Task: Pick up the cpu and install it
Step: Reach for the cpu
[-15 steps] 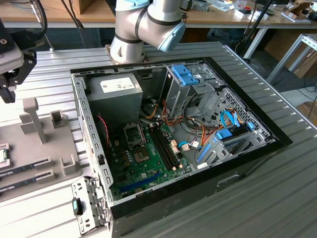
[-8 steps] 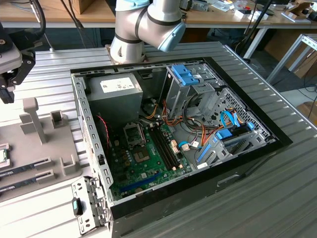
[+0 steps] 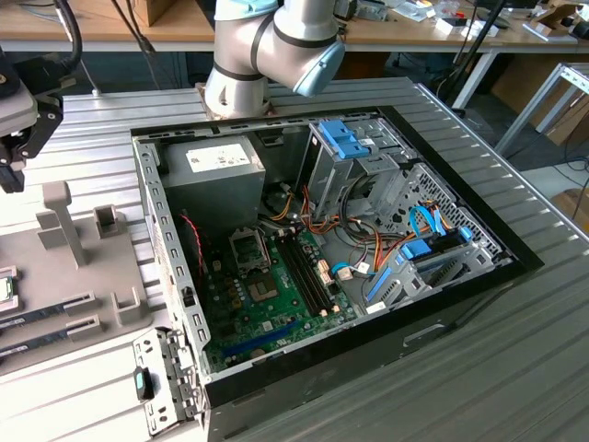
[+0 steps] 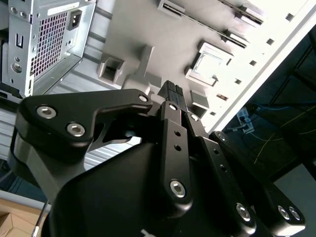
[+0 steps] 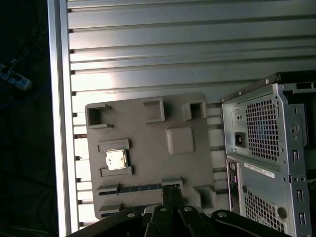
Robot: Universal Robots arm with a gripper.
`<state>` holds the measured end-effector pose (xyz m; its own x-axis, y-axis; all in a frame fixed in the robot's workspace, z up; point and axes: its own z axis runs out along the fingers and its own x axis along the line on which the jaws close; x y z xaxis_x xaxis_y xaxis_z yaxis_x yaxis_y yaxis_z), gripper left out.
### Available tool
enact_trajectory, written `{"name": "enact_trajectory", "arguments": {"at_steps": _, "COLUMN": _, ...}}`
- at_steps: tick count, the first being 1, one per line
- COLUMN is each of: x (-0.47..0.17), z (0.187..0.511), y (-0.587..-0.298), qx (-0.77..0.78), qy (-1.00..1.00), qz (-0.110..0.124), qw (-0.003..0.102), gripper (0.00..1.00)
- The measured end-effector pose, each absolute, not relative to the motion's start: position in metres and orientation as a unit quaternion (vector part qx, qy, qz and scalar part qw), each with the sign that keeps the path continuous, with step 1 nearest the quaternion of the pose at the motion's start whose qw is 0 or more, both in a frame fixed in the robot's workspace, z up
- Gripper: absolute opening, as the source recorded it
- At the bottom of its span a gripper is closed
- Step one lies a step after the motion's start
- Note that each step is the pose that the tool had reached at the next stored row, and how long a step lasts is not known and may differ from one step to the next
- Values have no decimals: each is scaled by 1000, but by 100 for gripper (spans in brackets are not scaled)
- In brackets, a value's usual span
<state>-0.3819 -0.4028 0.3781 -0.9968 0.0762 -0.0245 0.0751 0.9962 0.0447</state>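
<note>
— What's on the ribbed metal table [image 3: 515,368]?

— A computer case [image 3: 442,308] lying open, with its green board [image 3: 276,296] facing up. A silver socket frame [image 3: 248,249] sits on the board. A grey power supply [image 3: 213,175] fills the corner nearest the arm's base [image 3: 237,92].

— And at the exterior view's left?

— A grey tray [image 3: 115,308] with an upright post [image 3: 60,216]. Two memory sticks [image 3: 51,308] lie in its slots. The cpu [image 3: 5,289] is at the very edge, partly cut off. The gripper [image 3: 11,175] hangs above that end.

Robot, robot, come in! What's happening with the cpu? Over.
Gripper shut, empty, over the grey tray. Cpu lying flat in its tray pocket, not picked up yet. Nothing covering it.
</note>
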Motion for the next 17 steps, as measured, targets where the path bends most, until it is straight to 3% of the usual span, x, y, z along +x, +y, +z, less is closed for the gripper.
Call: {"name": "enact_trajectory", "arguments": {"at_steps": 17, "x": -386, "z": 377, "y": -403, "qx": 38, "qy": 999, "qz": 22, "qw": 13, "gripper": 11}}
